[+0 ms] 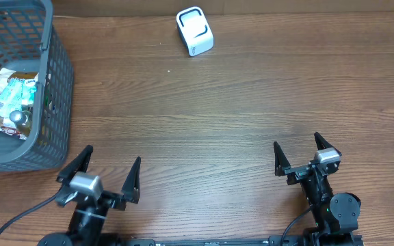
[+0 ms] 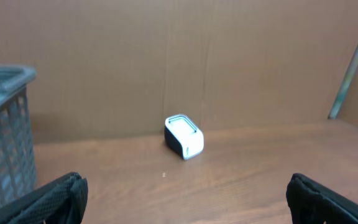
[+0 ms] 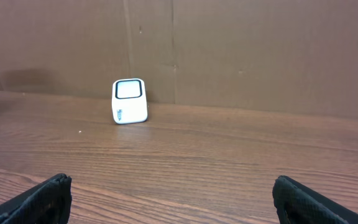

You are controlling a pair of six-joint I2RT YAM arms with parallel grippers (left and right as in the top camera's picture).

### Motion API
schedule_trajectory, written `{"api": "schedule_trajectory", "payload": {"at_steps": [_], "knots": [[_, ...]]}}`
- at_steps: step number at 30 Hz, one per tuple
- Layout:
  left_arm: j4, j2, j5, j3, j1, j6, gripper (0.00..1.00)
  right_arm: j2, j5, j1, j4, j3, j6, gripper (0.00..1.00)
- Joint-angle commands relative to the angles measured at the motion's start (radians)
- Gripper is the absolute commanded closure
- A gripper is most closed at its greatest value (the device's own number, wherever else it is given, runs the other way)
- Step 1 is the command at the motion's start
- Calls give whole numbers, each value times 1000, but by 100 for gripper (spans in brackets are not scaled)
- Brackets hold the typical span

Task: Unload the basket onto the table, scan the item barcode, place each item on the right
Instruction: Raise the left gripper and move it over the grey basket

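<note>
A small white barcode scanner (image 1: 195,31) with a dark window stands at the table's far edge; it also shows as the white scanner (image 2: 184,137) in the left wrist view and the scanner (image 3: 129,101) in the right wrist view. Packaged items (image 1: 11,102) lie inside the grey basket (image 1: 57,82) at the far left; no barcode is readable. My left gripper (image 1: 109,168) sits near the front edge, open and empty. My right gripper (image 1: 297,149) stands at the front right, open with nothing between its fingers.
A brown cardboard wall (image 3: 241,50) backs the table behind the scanner. The basket's mesh wall (image 2: 5,137) rises at the left of the left wrist view. Bare wooden tabletop (image 1: 204,116) lies between the grippers and the scanner.
</note>
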Motion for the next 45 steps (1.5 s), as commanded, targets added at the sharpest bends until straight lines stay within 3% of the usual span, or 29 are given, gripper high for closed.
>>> {"api": "schedule_trajectory", "payload": {"at_steps": [1, 4, 11, 14, 15, 17, 31, 36, 39, 45], "knots": [[-103, 73, 16, 156, -2, -18, 2, 1, 6, -7, 2, -10, -4, 0], [-186, 173, 20, 275, -2, -18, 7, 1, 6, -7, 2, -10, -4, 0], [-503, 518, 17, 636, -2, -8, 39, 1, 6, -7, 2, -10, -4, 0], [-598, 649, 18, 748, -2, -6, 41, 1, 6, -7, 2, -10, -4, 0], [-621, 688, 20, 777, -2, -6, 36, 1, 6, -7, 2, -10, -4, 0], [-646, 754, 29, 820, -2, -10, 1, 1, 6, -7, 2, -10, -4, 0], [-636, 914, 42, 832, -2, -10, 0, 1, 6, -7, 2, -10, -4, 0], [-630, 935, 42, 832, -2, -10, 8, 1, 6, -7, 2, -10, -4, 0], [-634, 941, 42, 832, -2, -10, 0, 1, 6, -7, 2, -10, -4, 0], [-635, 951, 42, 832, -2, -2, 0, 1, 6, -7, 2, -10, -4, 0]]}}
